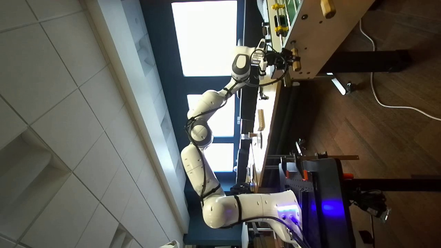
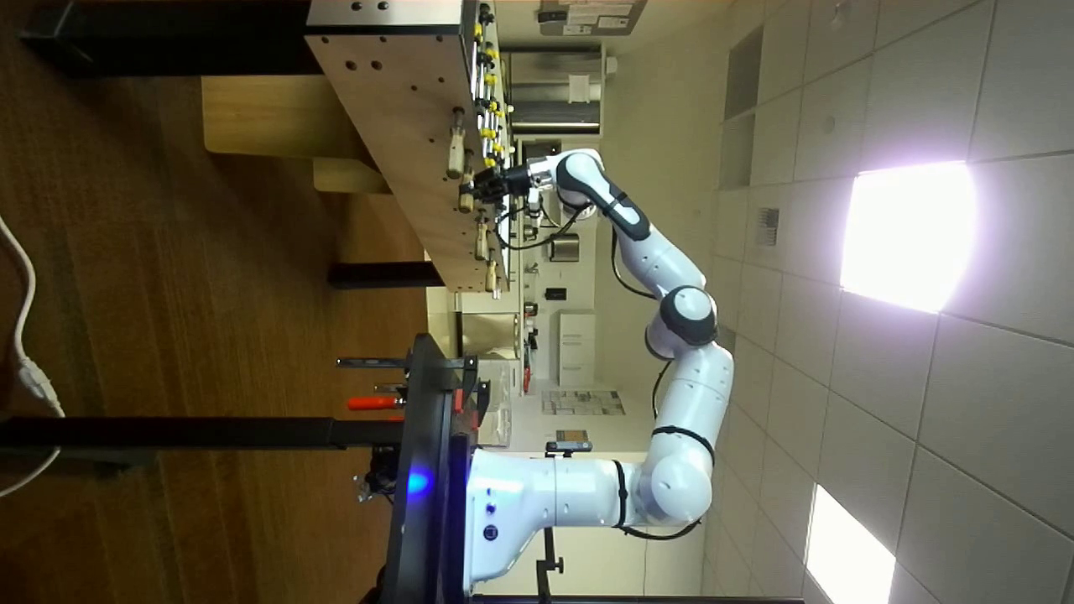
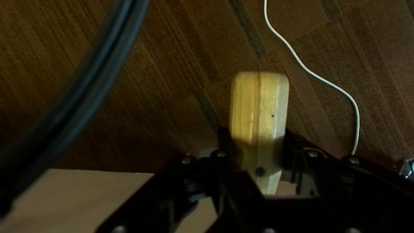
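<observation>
My gripper [image 3: 256, 136] is shut on a pale wooden handle [image 3: 258, 103], one dark finger against each side of it in the wrist view. The handle's free end sticks out past the fingertips; its narrower end runs back between the jaws. In both exterior views, which are turned sideways, the gripper [image 2: 475, 186] is at the side panel [image 2: 394, 126] of a foosball table. Neighbouring wooden handles [image 2: 456, 149] stick out of the same panel. Yellow player figures [image 1: 280, 29] sit on rods over the green field. The held handle's rod is hidden in the wrist view.
A black cable [image 3: 97, 77] loops from the wrist, blurred across the wrist view. On the brown floor lies a white cord [image 3: 310, 71]. The arm's base stands on a black table [image 1: 330, 199] with clamps [image 2: 377, 403] at its edge. A light wooden worktop [image 1: 263, 137] lies behind.
</observation>
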Robot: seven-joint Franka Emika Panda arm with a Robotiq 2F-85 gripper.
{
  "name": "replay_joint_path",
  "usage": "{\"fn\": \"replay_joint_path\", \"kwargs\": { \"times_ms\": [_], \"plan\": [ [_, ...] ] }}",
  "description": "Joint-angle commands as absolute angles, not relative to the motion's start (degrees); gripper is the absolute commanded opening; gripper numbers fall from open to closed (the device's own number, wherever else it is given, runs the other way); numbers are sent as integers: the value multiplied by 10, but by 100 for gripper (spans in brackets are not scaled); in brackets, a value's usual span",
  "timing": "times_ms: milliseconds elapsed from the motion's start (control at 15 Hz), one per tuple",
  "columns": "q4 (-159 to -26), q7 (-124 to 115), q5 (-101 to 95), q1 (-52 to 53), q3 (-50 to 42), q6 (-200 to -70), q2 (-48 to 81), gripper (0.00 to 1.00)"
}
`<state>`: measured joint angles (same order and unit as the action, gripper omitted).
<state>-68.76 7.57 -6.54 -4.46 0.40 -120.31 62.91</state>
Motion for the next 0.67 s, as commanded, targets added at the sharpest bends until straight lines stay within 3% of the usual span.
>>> {"fn": "replay_joint_path", "kwargs": {
  "times_ms": [0,200,267,400,600],
  "plan": [
    [-624,72,-40,-21,27,-1192,635,15],
    [-614,71,-41,-19,26,-1181,640,15],
    [-612,75,-44,-17,24,-1173,640,65],
    [-606,77,-52,-10,20,-1163,639,73],
    [-589,77,-50,-1,20,-1136,632,95]
  ]
}}
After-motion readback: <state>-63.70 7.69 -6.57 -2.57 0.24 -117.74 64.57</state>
